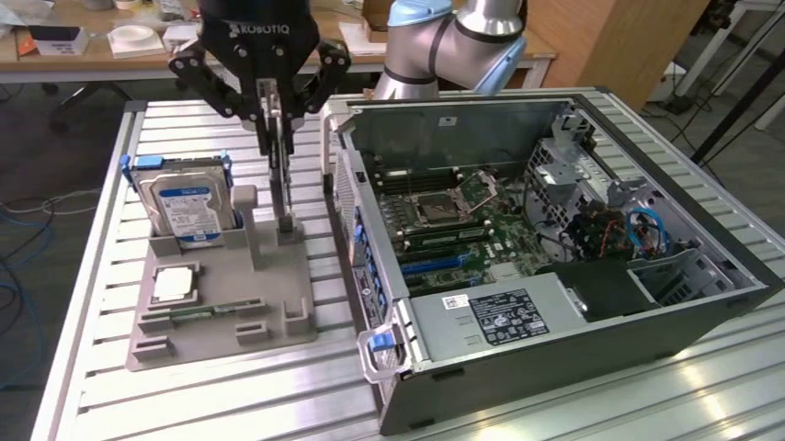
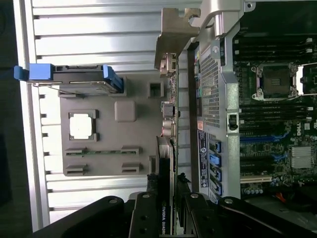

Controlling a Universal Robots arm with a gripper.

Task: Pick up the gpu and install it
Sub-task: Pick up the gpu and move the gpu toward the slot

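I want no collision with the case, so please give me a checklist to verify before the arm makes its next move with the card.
1. Grip of the tool on the thin dark graphics card with silver end bracket: ok.
2. Card upright, not tilted: ok.
3. Card's lower edge free of the grey plastic holder: cannot tell.
4. Top of the black computer case open: ok.
5. The blue expansion slot on the green motherboard empty: ok.
6. The boxy silver hard drive apart from the card: ok.
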